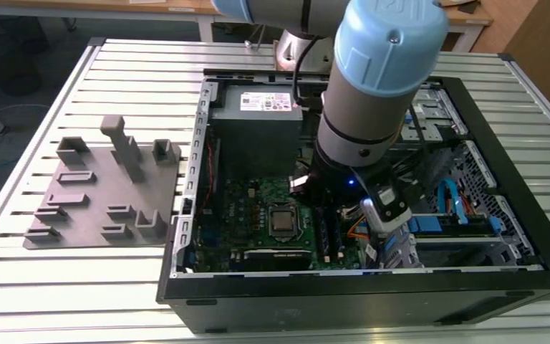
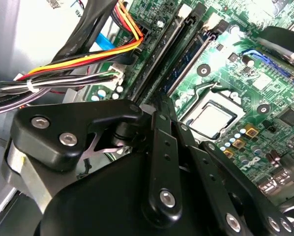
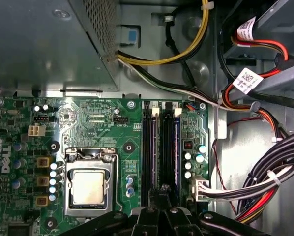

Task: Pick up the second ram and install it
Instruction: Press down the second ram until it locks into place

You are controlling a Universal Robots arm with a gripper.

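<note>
An open computer case (image 1: 504, 287) lies flat on a slatted metal surface (image 1: 65, 287), and the one arm (image 1: 371, 107) reaches down into it. In both wrist views the gripper (image 3: 161, 191) (image 2: 157, 105) hangs low over the memory sockets on the green board (image 3: 107, 132). Its fingers are clenched on nothing.

One ram stick (image 3: 176, 152) (image 2: 189, 61), dark blue, stands upright in a socket just beside the gripper's tip. At least two long black sockets (image 3: 147, 152) run parallel next to it. One square metal processor (image 3: 88, 187) (image 1: 282, 218) sits beside them.

As for writing, one white printed label (image 1: 267, 102) lies on the grey power supply (image 1: 256, 136). In the first wrist view two white tags (image 3: 247, 81) (image 3: 245, 27) are wrapped on the red-and-black cables. Fine white lettering is scattered over the board. Only "DELL" on the board is legible enough to give.

On the exterior view's left, apart from the case, rests one grey moulded tray (image 1: 94, 193) with several upright posts.
</note>
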